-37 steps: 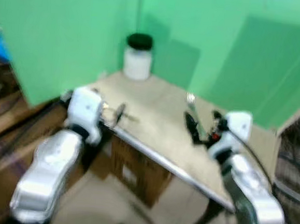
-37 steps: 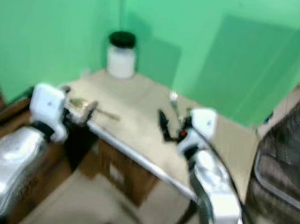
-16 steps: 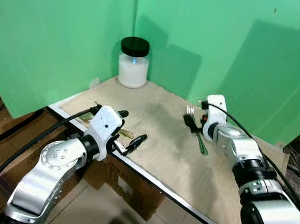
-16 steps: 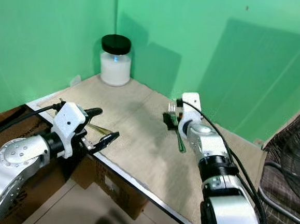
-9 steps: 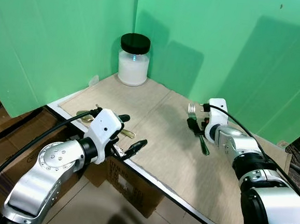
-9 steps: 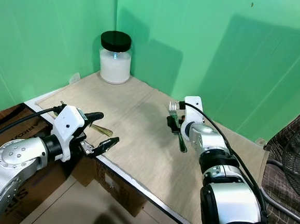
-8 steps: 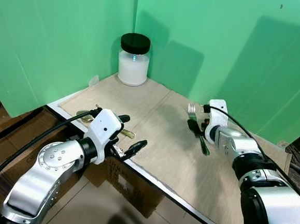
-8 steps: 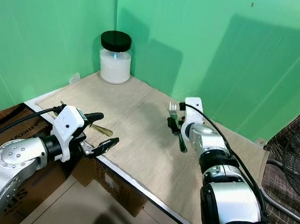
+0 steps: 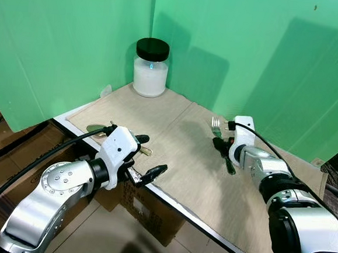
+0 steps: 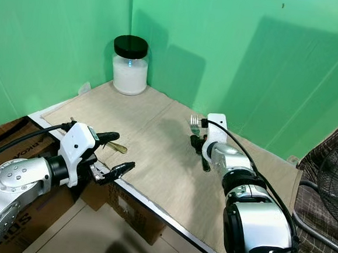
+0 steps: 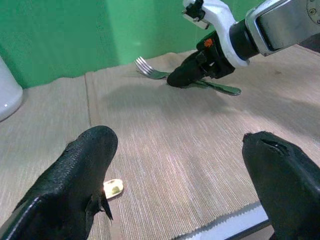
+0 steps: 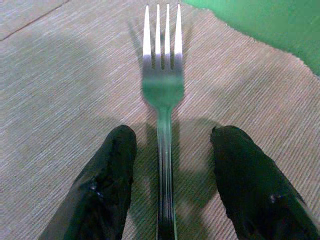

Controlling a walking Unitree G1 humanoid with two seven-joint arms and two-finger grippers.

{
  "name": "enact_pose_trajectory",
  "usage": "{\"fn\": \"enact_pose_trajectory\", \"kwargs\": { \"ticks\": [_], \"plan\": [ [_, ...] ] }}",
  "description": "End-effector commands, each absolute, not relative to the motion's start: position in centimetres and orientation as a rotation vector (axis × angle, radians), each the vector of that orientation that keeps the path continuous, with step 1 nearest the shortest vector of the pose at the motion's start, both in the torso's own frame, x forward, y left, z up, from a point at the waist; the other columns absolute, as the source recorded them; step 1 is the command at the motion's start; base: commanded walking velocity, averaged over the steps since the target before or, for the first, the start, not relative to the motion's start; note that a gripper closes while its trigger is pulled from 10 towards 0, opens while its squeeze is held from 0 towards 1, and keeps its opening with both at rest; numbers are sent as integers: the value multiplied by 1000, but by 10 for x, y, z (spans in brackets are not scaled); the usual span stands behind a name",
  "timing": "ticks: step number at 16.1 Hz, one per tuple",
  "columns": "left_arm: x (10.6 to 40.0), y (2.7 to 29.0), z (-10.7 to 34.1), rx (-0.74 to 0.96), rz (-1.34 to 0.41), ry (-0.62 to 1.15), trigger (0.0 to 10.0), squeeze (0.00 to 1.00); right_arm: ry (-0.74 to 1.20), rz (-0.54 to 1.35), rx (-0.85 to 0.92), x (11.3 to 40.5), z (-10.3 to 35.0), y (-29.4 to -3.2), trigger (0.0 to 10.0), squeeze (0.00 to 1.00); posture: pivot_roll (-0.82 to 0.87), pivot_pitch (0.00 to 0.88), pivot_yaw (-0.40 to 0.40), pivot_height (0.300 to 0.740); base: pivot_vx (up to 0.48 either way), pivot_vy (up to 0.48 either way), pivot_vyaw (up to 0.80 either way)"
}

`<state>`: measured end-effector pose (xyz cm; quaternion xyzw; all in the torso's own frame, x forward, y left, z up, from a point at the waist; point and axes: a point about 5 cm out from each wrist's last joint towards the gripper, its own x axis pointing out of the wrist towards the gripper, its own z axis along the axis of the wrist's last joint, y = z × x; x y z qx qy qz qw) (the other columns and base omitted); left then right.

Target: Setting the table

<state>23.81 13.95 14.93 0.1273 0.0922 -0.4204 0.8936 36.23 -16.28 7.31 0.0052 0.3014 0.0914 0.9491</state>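
Right claw [image 12: 167,200] sits low over the desk [image 9: 171,173] with its two black fingers [image 12: 112,185] spread apart, straddling the handle of a fork [image 12: 162,90] that lies flat on the woven mat. Neither finger appears to touch the metal. From the claw the fork's long axis runs straight ahead along the fingers, tines pointing away toward the green backdrop, so closing the fingers across the handle looks like the natural next move.

Across the desk, the left claw [image 9: 146,160] hovers released at the near edge, with a gold-toned utensil [image 9: 98,128], probably a spoon, lying on the mat just beside it. A white jar with a black lid [image 9: 151,68] stands in the far corner, well apart from both arms. For the fork, the right arm is plainly the nearer.
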Motion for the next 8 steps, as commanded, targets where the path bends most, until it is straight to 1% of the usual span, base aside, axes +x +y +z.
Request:
{"fn": "enact_pose_trajectory", "kwargs": {
  "ticks": [1,8],
  "plan": [
    [235,137,151,270,-895,188,10000,0,606,196,9,365,77,-162,0,0,31,0,-95,740,0,0,0],
    [232,138,150,265,-913,211,10000,0,656,222,-13,359,68,-161,0,0,40,0,-104,740,0,0,0]
  ]
}}
